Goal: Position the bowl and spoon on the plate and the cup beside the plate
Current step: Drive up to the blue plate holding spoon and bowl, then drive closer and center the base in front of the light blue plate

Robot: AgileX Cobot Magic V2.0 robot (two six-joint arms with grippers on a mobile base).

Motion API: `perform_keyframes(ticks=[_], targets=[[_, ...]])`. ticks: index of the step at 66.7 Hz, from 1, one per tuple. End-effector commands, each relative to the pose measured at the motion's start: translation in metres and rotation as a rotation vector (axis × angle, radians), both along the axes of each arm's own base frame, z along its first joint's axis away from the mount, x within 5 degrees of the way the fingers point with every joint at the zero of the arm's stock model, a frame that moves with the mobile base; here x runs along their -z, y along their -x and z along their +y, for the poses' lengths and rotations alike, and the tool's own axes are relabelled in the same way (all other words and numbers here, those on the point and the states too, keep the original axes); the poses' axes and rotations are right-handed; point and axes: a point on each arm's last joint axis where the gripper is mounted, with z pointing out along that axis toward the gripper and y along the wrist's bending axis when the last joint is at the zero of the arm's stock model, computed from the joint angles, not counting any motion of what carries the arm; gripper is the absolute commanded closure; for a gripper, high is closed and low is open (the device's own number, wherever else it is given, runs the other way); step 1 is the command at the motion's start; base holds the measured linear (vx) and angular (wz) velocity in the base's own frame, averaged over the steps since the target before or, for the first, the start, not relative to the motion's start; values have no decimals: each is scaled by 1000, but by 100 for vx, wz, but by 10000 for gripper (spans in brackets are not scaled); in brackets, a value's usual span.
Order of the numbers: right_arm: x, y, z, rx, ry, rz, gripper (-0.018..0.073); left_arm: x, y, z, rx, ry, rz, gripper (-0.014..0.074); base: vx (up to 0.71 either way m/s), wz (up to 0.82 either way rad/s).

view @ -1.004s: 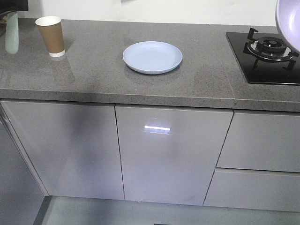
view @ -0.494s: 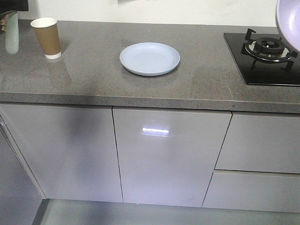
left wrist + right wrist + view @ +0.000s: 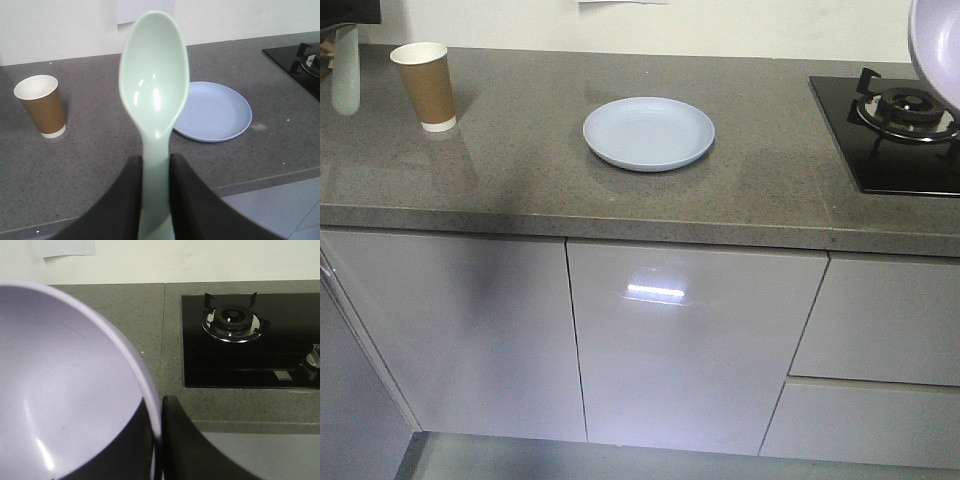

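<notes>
Only the view slides a little and nothing lands yet: the left fingers (image 3: pixel 125 200) stay clamped on the spoon (image 3: pixel 154 90), the right fingers (image 3: pixel 185 445) stay clamped on the bowl (image 3: pixel 938 50), the plate (image 3: pixel 648 133) sits bare on the bench (image 3: pixel 520 160), and the cup (image 3: pixel 427 85) stands well apart.

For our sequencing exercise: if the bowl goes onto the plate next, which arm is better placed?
Right, probably. The right claw grips the bowl by its rim, while the left claw holds only the spoon. The plate has nothing on it.
</notes>
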Motion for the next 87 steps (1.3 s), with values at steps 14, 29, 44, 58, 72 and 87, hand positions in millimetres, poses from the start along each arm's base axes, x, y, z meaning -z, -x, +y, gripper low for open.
perform_keyframes(ticks=[14,29,44,58,72,87], targets=[[-15,4,0,6,10,-111,570,-21,9,0,1,40,-115,603,10,6],[-15,4,0,6,10,-111,570,-21,9,0,1,40,-115,603,12,1],[-15,4,0,6,10,-111,570,-21,9,0,1,40,-115,603,12,-5],[-15,4,0,6,10,-111,570,-21,9,0,1,40,-115,603,11,-6],[-15,4,0,6,10,-111,570,-21,9,0,1,40,-115,603,11,-1],[-15,4,0,6,10,-111,570,-21,9,0,1,40,-115,603,9,0]])
